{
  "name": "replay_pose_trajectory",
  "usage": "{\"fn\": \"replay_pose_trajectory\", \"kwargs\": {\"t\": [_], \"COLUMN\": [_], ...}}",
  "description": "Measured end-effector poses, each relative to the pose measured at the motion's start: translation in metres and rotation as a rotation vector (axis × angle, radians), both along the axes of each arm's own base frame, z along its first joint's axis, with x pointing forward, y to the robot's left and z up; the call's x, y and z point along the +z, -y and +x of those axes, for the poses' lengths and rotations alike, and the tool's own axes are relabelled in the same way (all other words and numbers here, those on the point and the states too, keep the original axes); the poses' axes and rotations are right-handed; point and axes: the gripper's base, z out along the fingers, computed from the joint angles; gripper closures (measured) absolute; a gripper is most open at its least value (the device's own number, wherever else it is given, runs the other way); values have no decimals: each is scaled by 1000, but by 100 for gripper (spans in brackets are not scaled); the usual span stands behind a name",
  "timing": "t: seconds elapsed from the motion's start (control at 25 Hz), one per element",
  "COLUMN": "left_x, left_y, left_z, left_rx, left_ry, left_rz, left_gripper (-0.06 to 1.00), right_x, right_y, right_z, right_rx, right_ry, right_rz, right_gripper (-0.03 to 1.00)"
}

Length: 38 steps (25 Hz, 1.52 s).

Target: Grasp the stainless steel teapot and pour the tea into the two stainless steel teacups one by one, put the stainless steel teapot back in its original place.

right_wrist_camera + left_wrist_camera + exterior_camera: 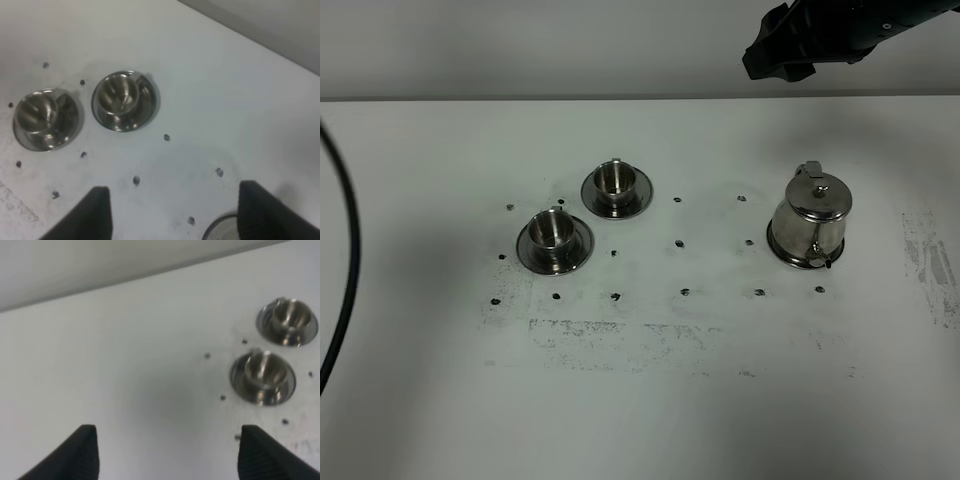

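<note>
Right tool [778, 62] is hovering far right above the surface [720, 400], jaws standing wide apart, holding nothing. I am watching the teapot [810, 212] sitting on its saucer [780, 250] at right. Left tool [170, 455] is gaping too. Near cup [554, 232] and far cup [616, 180] are sitting left.

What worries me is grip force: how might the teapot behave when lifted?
The teapot looks polished, so probably slippery and rigid. Its wide base on the saucer suggests it resists tipping. Contents are hidden, so weight is uncertain.
</note>
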Motion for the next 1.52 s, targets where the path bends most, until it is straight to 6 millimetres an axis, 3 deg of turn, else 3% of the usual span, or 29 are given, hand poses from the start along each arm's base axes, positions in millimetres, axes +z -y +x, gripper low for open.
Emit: {"fn": "replay_pose_trajectory", "kwargs": {"t": [0.28,0.52,0.68,1.08,1.52], "left_x": [-43,-82,-96,-96,-96], "left_y": [-18,-20,-21,-22,-24], "left_z": [-96,-133,-144,-149,-163], "left_rx": [87,86,86,87,242], "left_ry": [-14,-59,-52,-16,87], "left_rz": [-81,-159,-167,-173,-182], "left_gripper": [38,38,38,38,38], "right_x": [0,0,0,2,-1], "right_y": [1,1,1,1,0], "right_z": [2,2,2,4,10], "right_rx": [-3,6,14,8,2], "right_ry": [22,28,37,71,91], "right_rz": [-19,-25,-30,-26,-19], "right_gripper": [45,45,45,45,45]}}
